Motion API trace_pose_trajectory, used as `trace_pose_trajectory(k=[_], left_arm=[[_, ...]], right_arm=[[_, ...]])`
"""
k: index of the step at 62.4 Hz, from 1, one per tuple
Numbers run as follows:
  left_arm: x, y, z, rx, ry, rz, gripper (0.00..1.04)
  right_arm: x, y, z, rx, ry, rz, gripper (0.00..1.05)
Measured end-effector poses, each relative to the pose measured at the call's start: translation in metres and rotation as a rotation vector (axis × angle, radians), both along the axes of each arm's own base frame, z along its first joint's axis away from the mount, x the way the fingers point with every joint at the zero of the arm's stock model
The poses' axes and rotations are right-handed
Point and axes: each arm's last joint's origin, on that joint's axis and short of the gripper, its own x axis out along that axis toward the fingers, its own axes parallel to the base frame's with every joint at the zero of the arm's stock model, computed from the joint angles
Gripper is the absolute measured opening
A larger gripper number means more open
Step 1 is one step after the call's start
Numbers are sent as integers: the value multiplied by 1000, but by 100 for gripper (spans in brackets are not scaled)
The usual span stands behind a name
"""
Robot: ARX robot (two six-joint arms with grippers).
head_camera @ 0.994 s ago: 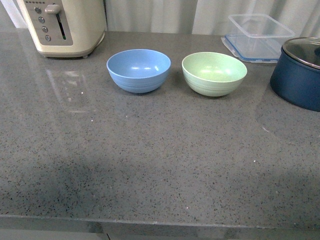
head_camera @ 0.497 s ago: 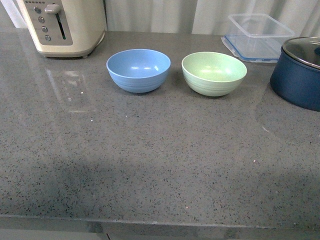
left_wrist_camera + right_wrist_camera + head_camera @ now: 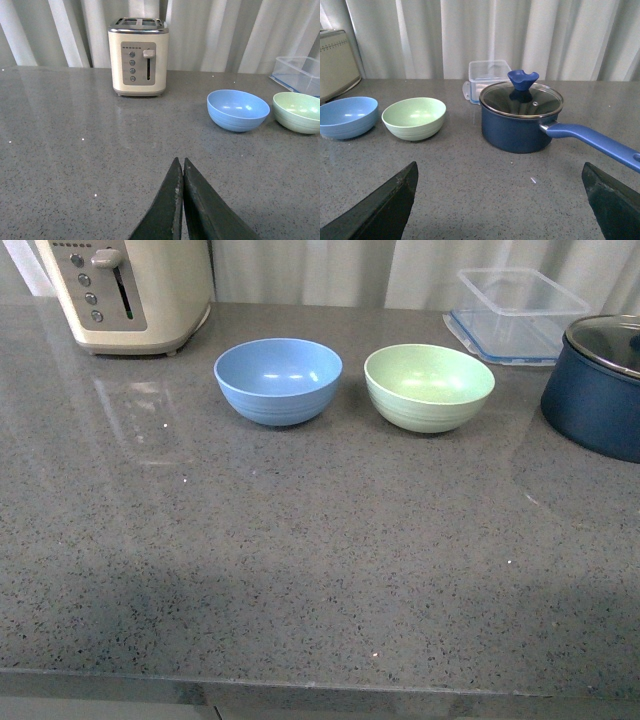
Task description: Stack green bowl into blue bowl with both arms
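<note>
Green and pale, the round matte bowl (image 3: 429, 387) sits on the grey speckled stone counter (image 3: 300, 570). It is just beside the light blue round matte bowl (image 3: 278, 380), but the two do not touch. Both stand upright and look empty. The blue one is nearer the cream toaster (image 3: 130, 290). The green one is nearer the dark blue pot with a glass lid (image 3: 595, 390).

I think the green bowl is light and hard, with thin walls. Its skin looks smooth, so it may slip if it is held loosely. The best place to grab looks like the rim, with one finger inside and one outside. The side facing the pot has more room.

The two bowls are the same size, so the green one should go in straight from above. The blue bowl may slide when it is bumped, so it could use a steady hold too.

The left gripper (image 3: 180, 161) has its two fingers pressed together with nothing between them. The right gripper (image 3: 500, 170) has its fingers spread wide and holds nothing. Both are well apart from the bowls.
</note>
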Motion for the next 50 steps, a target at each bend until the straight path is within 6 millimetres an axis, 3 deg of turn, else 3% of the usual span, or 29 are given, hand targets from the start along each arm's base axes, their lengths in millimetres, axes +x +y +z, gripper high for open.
trace_pose_trajectory(k=[11,23,25,31,34,36,40,45,50], left_arm=[[0,0,0,0,0,0,4],[0,0,0,0,0,0,37],[0,0,0,0,0,0,43],[0,0,0,0,0,-1,60],[0,0,0,0,-1,-2,69],[0,0,0,0,-1,-2,75],[0,0,0,0,0,-2,85],[0,0,0,1,0,-1,100],[0,0,0,2,0,-1,97]], right_arm=[[0,0,0,0,0,0,95],[0,0,0,0,0,-1,95],[0,0,-1,11,82,-28,95],[7,2,11,4,595,-126,95],[20,4,18,-14,829,-121,95],[30,6,21,-18,882,-116,95],[50,9,28,-22,918,-107,95],[88,15,42,-16,926,-81,95],[116,20,51,-17,930,-58,95]])
